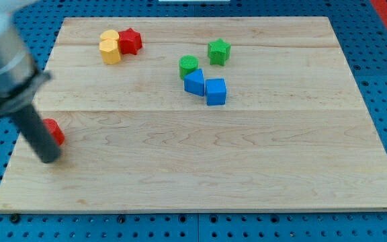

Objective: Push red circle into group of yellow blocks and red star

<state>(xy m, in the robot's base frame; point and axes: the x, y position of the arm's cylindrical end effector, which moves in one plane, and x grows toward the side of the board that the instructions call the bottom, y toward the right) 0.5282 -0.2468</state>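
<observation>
Tip (50, 158) touching red circle (54, 131), circle's lower-left

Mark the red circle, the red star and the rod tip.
red circle (56, 131): camera view, visible right edge, rest hidden behind the rod.
red star (130, 41): camera view, top face centre.
my tip (50, 159): camera view, rod's very end.

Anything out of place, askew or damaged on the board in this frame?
Nothing damaged. One block sits apart: the red circle, near the view's left edge, half hidden behind my tip. The yellow blocks and red star cluster at the view's top; the green and blue blocks group mid-board.
</observation>
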